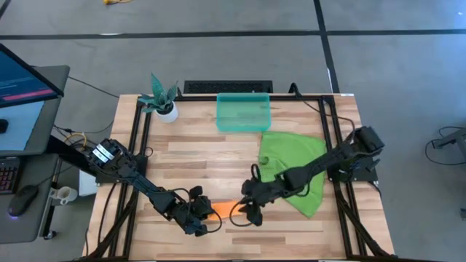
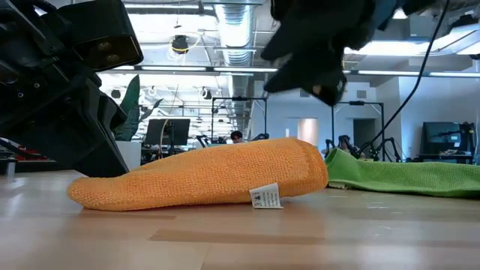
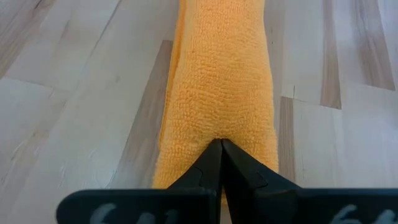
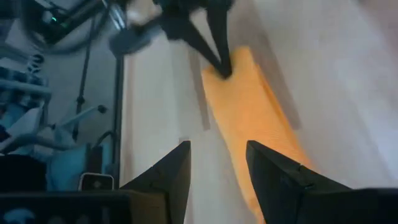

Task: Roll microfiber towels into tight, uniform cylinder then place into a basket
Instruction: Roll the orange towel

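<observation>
A bright orange, nubby-textured folded microfiber towel (image 2: 202, 180) is seen, marked only by a small white care label (image 2: 265, 196) printed with dark lettering. A larger lime-green microfiber cloth (image 1: 295, 166) is shown in one uniform shade. The shallow rectangular plastic basket (image 1: 243, 113) is tinted translucent teal-green. The wooden tabletop (image 1: 196, 156) is patterned in pale blond planks — streaked with darker brown strips. Both grippers — left (image 1: 196, 216) and right (image 1: 250, 209) — are finished in matte black. A green-leaved plant in a white pot (image 1: 163, 99) is also shown.
</observation>
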`<action>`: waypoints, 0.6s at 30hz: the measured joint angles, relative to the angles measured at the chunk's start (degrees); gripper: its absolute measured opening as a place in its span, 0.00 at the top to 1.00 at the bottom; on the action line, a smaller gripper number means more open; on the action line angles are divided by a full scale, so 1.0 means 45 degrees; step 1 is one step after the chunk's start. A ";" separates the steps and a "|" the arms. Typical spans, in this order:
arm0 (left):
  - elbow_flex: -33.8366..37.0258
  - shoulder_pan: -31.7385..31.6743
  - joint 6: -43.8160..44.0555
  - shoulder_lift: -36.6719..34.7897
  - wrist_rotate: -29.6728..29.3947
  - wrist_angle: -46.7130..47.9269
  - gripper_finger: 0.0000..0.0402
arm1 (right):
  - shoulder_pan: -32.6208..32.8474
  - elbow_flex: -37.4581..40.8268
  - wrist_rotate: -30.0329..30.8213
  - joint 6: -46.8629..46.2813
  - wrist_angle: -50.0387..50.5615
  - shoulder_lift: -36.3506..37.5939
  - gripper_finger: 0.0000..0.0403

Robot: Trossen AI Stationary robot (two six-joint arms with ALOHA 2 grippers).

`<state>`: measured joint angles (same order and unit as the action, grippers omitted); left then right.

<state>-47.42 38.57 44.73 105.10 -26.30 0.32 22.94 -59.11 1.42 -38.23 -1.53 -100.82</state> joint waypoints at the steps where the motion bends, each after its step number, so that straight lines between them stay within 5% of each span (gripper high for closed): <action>1: 0.0000 0.0000 0.0000 0.0000 0.0000 0.0004 1.00 | 0.0012 -0.0001 -0.0003 -0.0213 -0.0170 -0.0228 0.57; 13: 0.0000 0.0000 0.0136 0.0000 0.0000 0.0010 1.00 | -0.0459 -0.0001 -0.1432 -0.1269 -0.0307 -0.1443 0.96; 18: 0.0000 0.0000 0.0136 0.0000 0.0000 0.0010 1.00 | -0.0614 -0.0006 -0.0899 -0.1552 0.0657 -0.1443 0.95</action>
<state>-47.42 38.57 45.34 105.10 -26.30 0.36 20.18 -59.13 -2.63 -45.22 1.43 -107.31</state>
